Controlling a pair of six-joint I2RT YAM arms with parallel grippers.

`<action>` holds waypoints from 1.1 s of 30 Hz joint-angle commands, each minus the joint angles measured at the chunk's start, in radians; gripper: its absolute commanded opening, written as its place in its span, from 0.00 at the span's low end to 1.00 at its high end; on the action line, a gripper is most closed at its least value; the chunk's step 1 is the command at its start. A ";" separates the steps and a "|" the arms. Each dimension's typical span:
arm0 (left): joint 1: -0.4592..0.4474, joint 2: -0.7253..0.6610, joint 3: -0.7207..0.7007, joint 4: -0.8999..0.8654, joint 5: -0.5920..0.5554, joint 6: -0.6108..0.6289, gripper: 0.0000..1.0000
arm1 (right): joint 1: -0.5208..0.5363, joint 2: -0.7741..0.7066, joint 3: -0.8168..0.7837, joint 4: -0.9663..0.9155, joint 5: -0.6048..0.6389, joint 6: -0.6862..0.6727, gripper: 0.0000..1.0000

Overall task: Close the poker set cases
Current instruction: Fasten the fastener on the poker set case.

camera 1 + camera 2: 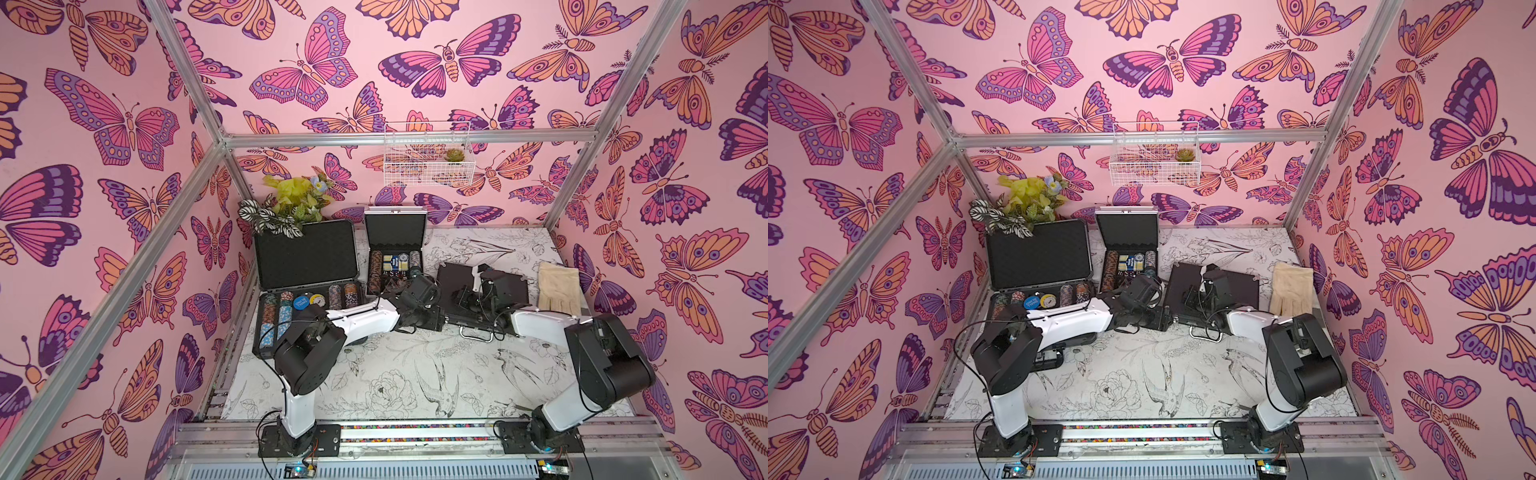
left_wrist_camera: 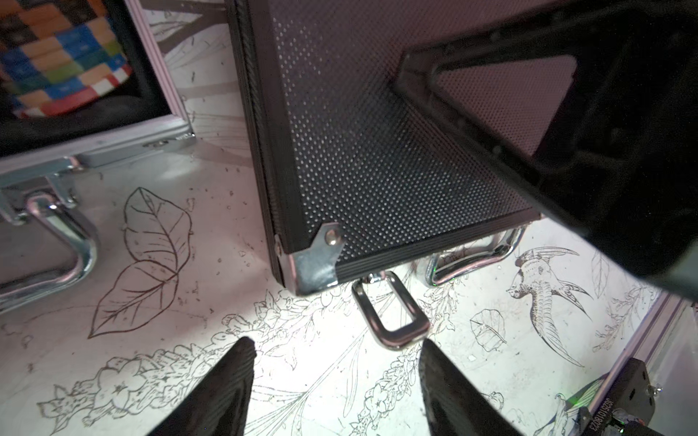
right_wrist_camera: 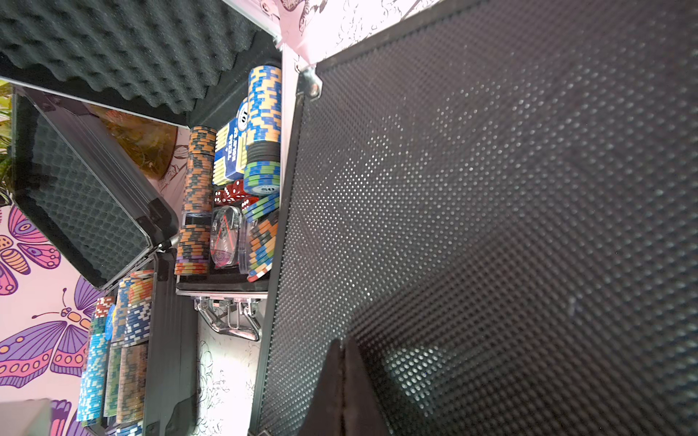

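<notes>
Far left: large dark-grey case (image 1: 305,253) open, foam-lined lid upright. Its base is packed with rows of poker chips (image 1: 274,316) plus a blue disc (image 1: 300,302). Fake plant (image 1: 286,203) sits behind the lid.

Next right, at the back: small silver case (image 1: 395,230) open, lid up. It holds chip stacks (image 3: 196,170), a card box (image 3: 228,151) and red dice (image 3: 230,194).

Left gripper (image 2: 336,347): jaws apart, empty, just off the front corner of the wide black case (image 2: 377,151). It faces the latch loop (image 2: 391,313), which lies out on the mat (image 2: 113,358).

Black case lid is down. Right gripper (image 3: 343,349): fingers together, tips on that lid.

Glove (image 1: 559,286) far right. Wire basket (image 1: 415,176) on the wall holds a succulent (image 1: 454,155).
</notes>
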 commanded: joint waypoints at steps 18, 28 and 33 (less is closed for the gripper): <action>-0.010 0.123 -0.039 0.056 -0.041 -0.029 0.66 | 0.002 0.042 -0.054 -0.178 -0.007 0.005 0.08; -0.009 0.155 -0.052 0.075 -0.092 -0.038 0.66 | 0.003 0.042 -0.062 -0.182 -0.015 0.007 0.08; -0.011 0.114 -0.076 0.080 -0.102 -0.023 0.65 | 0.002 0.031 -0.055 -0.201 -0.020 0.004 0.08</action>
